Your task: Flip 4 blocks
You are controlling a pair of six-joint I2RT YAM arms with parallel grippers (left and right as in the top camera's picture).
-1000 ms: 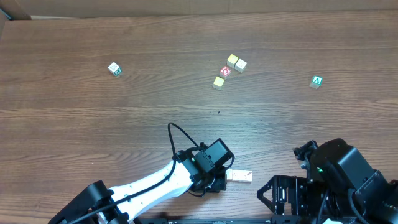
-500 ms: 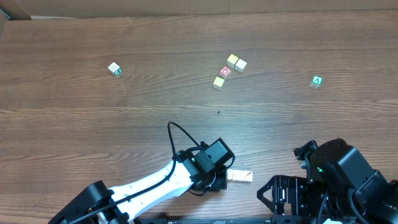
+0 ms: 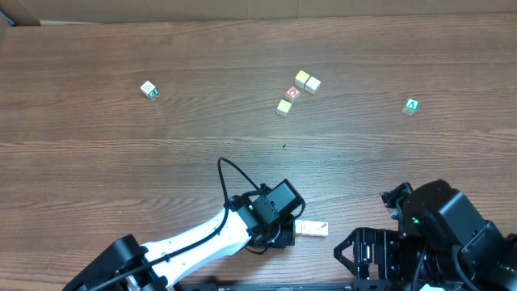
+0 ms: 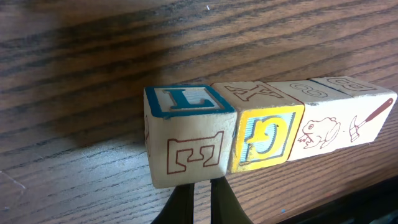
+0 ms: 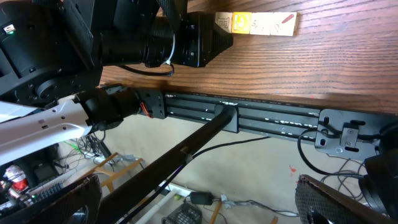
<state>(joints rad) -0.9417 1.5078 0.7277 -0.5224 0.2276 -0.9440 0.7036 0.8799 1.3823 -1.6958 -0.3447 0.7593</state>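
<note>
While closed, end effector (image 4: 202, 188) faces blocks (image 4: 267, 137)

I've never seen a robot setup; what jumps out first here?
A row of four wooden picture blocks lies side by side on the table, close to the robot, with the left gripper shut in front of its L-marked end. Farther back sit a cluster of four small cubes and a green A cube.

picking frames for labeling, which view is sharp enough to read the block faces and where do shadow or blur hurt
Left wrist: the blocks are sharp and readable, with a shadow on the table beside them; overhead: evenly lit, but the blocks are too small to read; right wrist: the blocks are small at the top edge, its own fingers dark and blurred in the bottom corners.
</note>
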